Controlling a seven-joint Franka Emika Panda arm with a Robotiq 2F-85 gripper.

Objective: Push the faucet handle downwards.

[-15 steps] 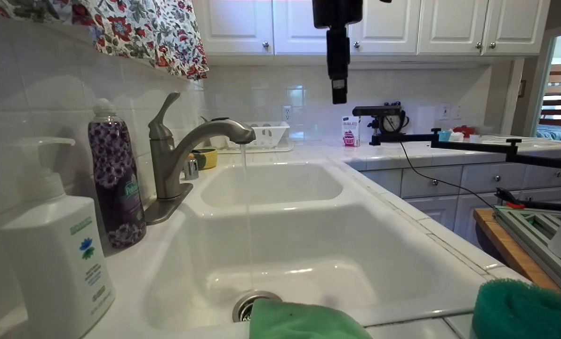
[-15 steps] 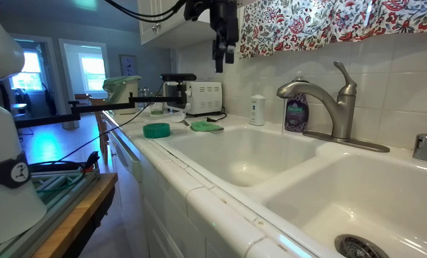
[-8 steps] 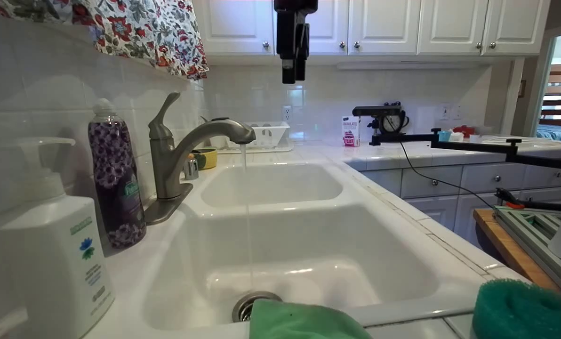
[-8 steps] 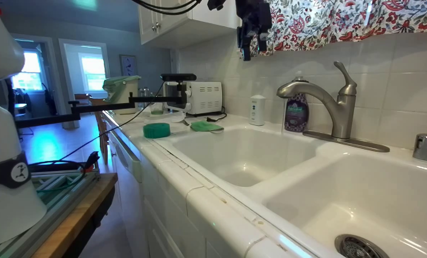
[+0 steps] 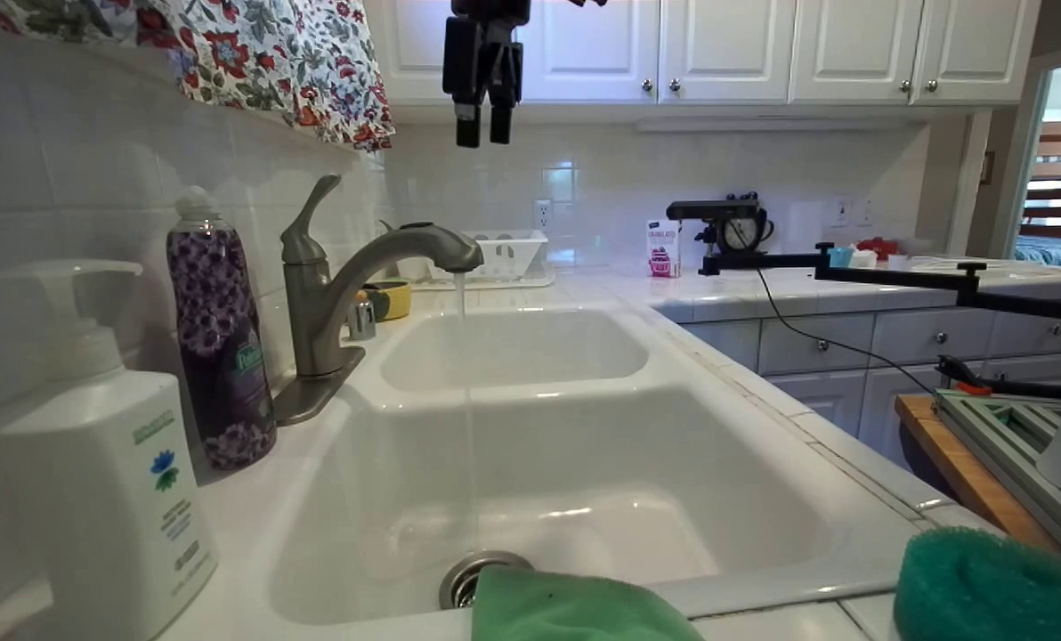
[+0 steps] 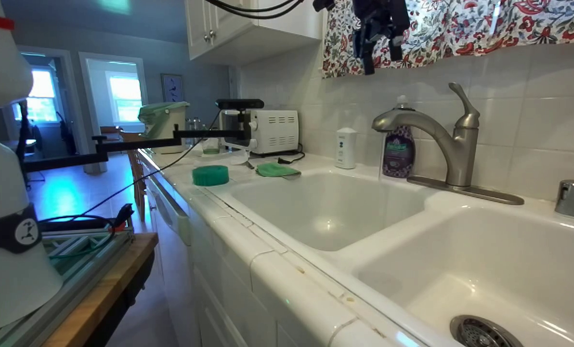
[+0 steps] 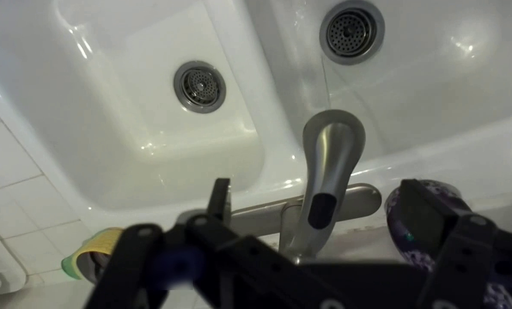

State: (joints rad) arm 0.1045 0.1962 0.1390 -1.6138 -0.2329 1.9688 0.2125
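The faucet handle, a slim brushed-metal lever, stands up from the faucet body in both exterior views [image 5: 312, 214] [image 6: 464, 105]. The arched spout [image 5: 406, 245] runs a thin stream of water [image 5: 468, 401] into the sink [image 5: 744, 534]. My gripper [image 5: 483, 138] hangs fingers down, higher than the handle and apart from it; it also shows in an exterior view before the curtain [image 6: 382, 65]. In the wrist view the gripper [image 7: 318, 184] is open and empty, with the spout [image 7: 333, 141] showing below between its fingers. The handle is hidden behind the gripper body there.
A purple soap bottle [image 5: 219, 347] and a white pump bottle [image 5: 108, 481] stand beside the faucet along the tiled wall. A floral curtain [image 6: 460, 33] hangs above. A chrome cap [image 6: 573, 198] stands on the sink's rear ledge. A white dish rack [image 5: 517, 258] is behind the sink.
My gripper has moved across toward the curtain and faucet side and slightly up. Its two fingers now show apart in both exterior views. The handle and running water look the same.
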